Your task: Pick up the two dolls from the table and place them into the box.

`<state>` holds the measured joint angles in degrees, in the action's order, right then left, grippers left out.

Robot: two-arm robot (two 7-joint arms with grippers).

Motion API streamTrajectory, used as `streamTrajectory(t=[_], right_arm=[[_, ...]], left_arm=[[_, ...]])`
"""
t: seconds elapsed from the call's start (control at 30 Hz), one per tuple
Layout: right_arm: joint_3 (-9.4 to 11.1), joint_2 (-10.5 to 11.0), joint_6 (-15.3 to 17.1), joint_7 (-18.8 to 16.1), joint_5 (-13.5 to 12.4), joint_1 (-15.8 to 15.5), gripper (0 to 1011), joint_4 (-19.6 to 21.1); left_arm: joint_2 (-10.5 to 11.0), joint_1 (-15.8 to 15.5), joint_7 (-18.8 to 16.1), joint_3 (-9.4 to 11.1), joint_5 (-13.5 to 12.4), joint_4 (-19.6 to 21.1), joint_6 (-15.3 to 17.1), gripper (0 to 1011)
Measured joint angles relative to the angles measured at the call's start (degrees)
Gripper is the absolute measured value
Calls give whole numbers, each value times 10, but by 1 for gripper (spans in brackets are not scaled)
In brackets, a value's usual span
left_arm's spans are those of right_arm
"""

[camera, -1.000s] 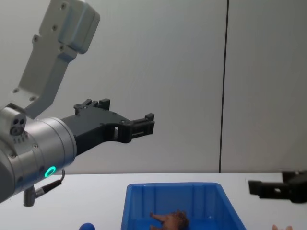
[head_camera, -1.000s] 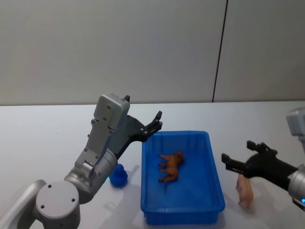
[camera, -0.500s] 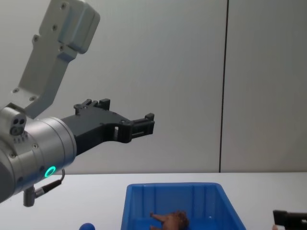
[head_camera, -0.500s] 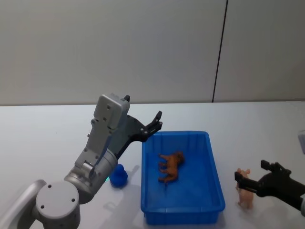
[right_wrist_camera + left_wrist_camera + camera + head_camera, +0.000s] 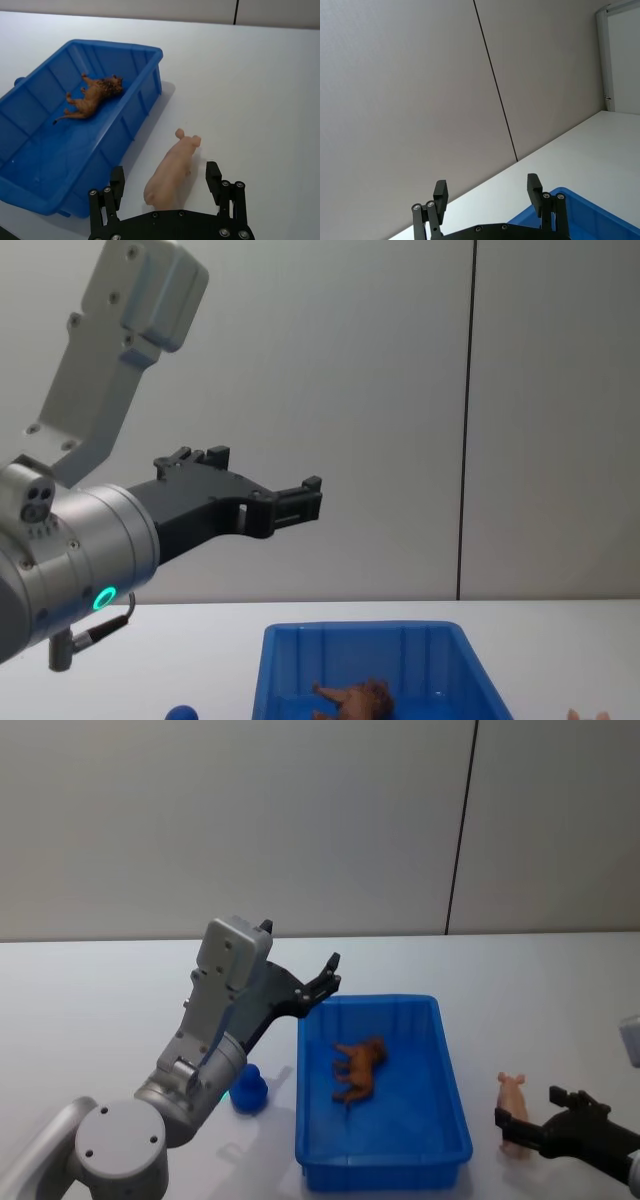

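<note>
Head view angled down, chest view low — level, all (wrists too) share the box (image 5: pixel 380 1172)

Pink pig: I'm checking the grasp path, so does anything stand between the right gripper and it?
Nothing visible does. The right gripper is open, with the pink pig rear between its fingers, on the white table beside the blue box.

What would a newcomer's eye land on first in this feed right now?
The bright blue box on the white table, with the brown doll lying inside it. Next, the pink pig doll on the table just right of the box, the open right pincer low around its rear. The left pincer, open, hangs raised left of the box.
</note>
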<state>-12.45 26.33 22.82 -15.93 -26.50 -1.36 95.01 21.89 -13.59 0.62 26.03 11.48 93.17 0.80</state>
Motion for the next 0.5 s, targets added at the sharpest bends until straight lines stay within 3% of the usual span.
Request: streamTrajectory(t=[0.5], right_arm=[[-14,-22,13,6,8,17,977,-38]], left_arm=[[0,0,0,0,0,0,0,1003]])
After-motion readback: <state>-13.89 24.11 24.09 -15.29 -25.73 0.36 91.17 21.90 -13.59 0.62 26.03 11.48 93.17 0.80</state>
